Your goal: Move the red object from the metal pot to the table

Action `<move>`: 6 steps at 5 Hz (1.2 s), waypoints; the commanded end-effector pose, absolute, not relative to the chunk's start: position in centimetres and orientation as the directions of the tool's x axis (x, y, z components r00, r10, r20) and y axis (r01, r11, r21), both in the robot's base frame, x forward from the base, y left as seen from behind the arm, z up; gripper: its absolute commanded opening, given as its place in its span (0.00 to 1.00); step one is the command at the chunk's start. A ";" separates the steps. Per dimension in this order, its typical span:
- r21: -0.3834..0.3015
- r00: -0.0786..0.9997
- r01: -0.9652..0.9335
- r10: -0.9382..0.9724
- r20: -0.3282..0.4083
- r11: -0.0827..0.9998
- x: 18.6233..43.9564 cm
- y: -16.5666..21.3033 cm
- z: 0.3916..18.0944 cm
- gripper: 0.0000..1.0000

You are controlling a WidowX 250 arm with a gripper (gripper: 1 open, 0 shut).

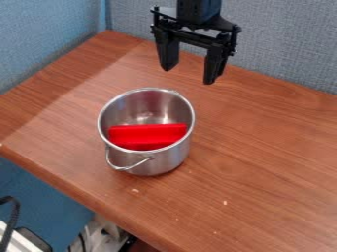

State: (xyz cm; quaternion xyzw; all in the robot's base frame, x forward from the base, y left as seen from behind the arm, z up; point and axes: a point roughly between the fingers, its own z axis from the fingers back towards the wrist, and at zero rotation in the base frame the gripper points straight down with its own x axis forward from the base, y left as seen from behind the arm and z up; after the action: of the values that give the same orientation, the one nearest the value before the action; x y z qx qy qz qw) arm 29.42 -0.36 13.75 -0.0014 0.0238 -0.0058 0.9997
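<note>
A bright red bar-shaped object [145,134] lies inside the shiny metal pot [158,157], spanning its width near the bottom. The pot stands on the reddish-brown wooden table [263,148], toward the front left, its thin wire handle hanging down at the front. My black gripper [191,62] hovers above the table behind the pot, well above its rim and slightly to the right. Its two fingers point downward and stand wide apart, with nothing between them.
The table's front edge runs diagonally close below the pot, and the left corner is near. Blue panels stand behind the table. Cables and floor clutter show below the front edge.
</note>
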 end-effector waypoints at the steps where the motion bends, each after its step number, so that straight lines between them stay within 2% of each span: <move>1: 0.000 0.998 0.014 -0.014 -0.063 1.000 29.2 -0.3 13.3 1.00; 4: 0.057 0.982 0.181 -0.177 -0.065 0.982 24.9 2.6 13.7 1.00; 6: 0.074 0.938 0.340 -0.333 -0.099 0.937 23.5 4.4 13.0 1.00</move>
State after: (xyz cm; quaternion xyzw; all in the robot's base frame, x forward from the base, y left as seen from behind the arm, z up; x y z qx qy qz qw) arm 23.46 3.89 12.00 0.0342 0.0621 -0.1753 0.9820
